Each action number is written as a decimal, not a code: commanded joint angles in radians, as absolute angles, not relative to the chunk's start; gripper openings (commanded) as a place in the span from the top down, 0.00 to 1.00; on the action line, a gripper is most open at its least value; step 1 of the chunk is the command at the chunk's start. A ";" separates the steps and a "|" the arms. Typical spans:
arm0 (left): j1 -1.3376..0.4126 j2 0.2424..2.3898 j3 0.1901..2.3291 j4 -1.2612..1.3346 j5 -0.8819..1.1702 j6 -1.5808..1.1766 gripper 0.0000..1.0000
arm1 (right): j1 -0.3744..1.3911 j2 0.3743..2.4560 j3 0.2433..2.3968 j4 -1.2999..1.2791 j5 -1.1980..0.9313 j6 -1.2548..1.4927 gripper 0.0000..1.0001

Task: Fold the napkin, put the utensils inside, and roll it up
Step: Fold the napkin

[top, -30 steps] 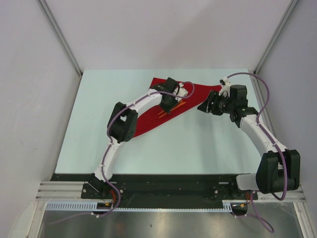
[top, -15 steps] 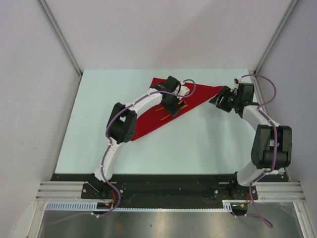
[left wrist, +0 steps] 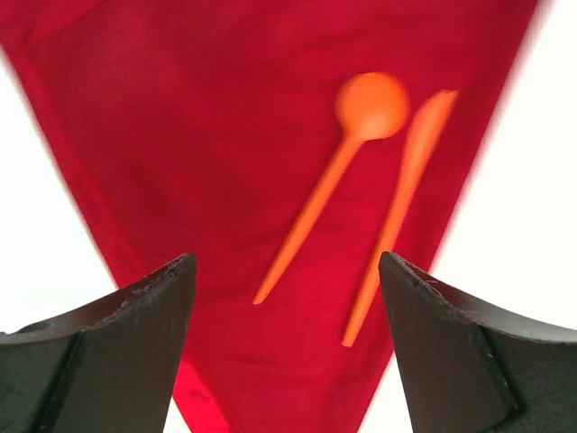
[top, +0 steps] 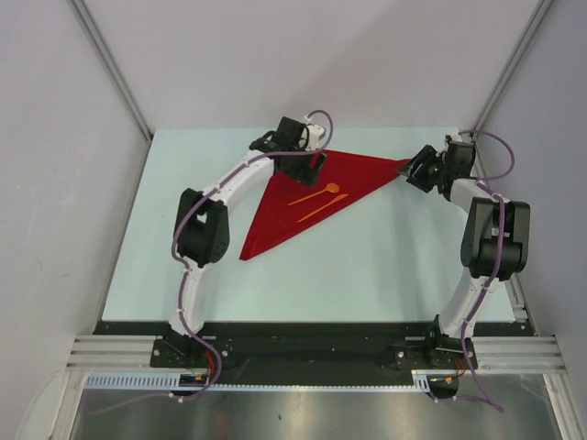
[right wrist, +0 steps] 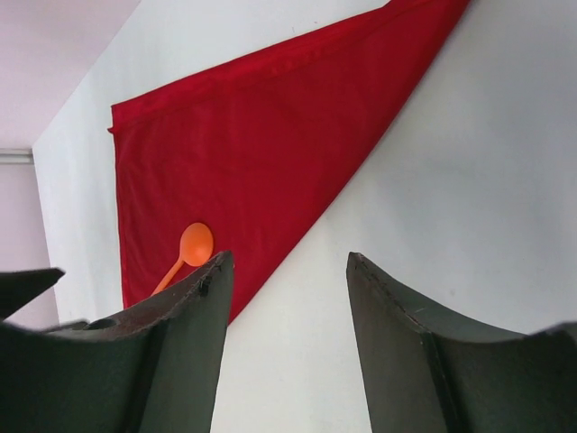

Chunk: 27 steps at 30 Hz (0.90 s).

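Note:
The red napkin (top: 275, 220) lies folded into a triangle at the far middle of the table. Two orange utensils rest on it side by side: a round-ended spoon (top: 316, 194) and a thin straight piece (top: 323, 209). My left gripper (top: 310, 165) hovers open over the napkin's far corner with nothing in it; its view shows the spoon (left wrist: 361, 117) and the straight piece (left wrist: 406, 198) on the cloth (left wrist: 180, 135). My right gripper (top: 413, 172) is open and empty beside the napkin's right tip, over bare table (right wrist: 469, 180); it sees the napkin (right wrist: 252, 153) and spoon (right wrist: 194, 245).
The pale green table (top: 367, 266) is enclosed by white walls at the left, back and right, with metal posts (top: 110, 64) at the far corners. A black rail (top: 303, 335) carrying the arm bases runs along the near edge.
My left gripper has opened, left the utensils lying on the napkin and drawn back to its far corner. My right arm has swung out to the napkin's right tip.

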State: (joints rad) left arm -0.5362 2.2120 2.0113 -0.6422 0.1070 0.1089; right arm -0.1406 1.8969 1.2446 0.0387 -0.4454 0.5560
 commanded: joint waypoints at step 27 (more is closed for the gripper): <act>-0.347 2.330 1.772 -0.233 0.313 -0.523 0.13 | -0.078 1.821 1.223 0.071 -0.492 0.561 0.43</act>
